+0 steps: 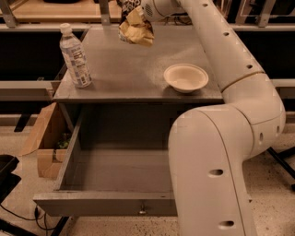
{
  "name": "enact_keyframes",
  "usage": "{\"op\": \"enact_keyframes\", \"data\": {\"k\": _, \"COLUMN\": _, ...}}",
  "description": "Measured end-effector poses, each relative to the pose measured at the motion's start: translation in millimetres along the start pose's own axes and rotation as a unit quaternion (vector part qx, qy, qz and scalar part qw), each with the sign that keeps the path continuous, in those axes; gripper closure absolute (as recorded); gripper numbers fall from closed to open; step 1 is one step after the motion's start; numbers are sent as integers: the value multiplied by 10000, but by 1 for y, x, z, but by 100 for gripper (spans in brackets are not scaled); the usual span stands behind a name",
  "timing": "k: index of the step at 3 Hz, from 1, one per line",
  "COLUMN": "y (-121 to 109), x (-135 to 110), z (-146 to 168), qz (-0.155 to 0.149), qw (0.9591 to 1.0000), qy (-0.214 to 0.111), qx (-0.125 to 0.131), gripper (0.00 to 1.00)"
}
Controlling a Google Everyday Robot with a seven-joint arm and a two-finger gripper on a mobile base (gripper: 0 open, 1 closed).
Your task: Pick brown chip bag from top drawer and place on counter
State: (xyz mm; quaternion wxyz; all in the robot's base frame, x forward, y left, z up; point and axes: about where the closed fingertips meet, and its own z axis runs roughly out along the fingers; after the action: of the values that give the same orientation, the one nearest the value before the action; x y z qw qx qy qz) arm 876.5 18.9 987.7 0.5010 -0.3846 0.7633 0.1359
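Note:
The brown chip bag (136, 30) hangs crumpled, tan-yellow end down, over the far edge of the counter (124, 69). My gripper (138, 13) is at the top of the view, right above the bag, opening at its upper end. The bag's bottom is at or just above the counter surface; I cannot tell if it touches. The top drawer (101, 205) is pulled fully open below the counter, and its inside shows nothing in it. Its keyhole (142, 211) is on the front panel.
A water bottle (76, 57) stands upright at the counter's left side. A white bowl (185, 77) sits at the right front. My arm (216, 161) fills the right foreground. An open cardboard box (44, 138) stands left of the cabinet. A wooden desk (50, 9) lies behind.

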Motion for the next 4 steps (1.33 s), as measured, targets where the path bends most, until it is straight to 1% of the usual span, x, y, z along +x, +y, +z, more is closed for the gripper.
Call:
{"op": "enact_keyframes", "data": {"k": 2, "y": 0, "x": 0, "z": 0, "qz": 0, "qw": 10000, "qy": 0, "qx": -1, "gripper": 4}}
{"op": "enact_keyframes", "data": {"k": 3, "y": 0, "x": 0, "z": 0, "qz": 0, "qw": 10000, "qy": 0, "qx": -1, "gripper": 0}}
{"op": "enact_keyframes", "data": {"k": 4, "y": -8, "x": -19, "z": -27, "qz": -53, "qw": 9997, "qy": -97, "qx": 198, "gripper": 0}}
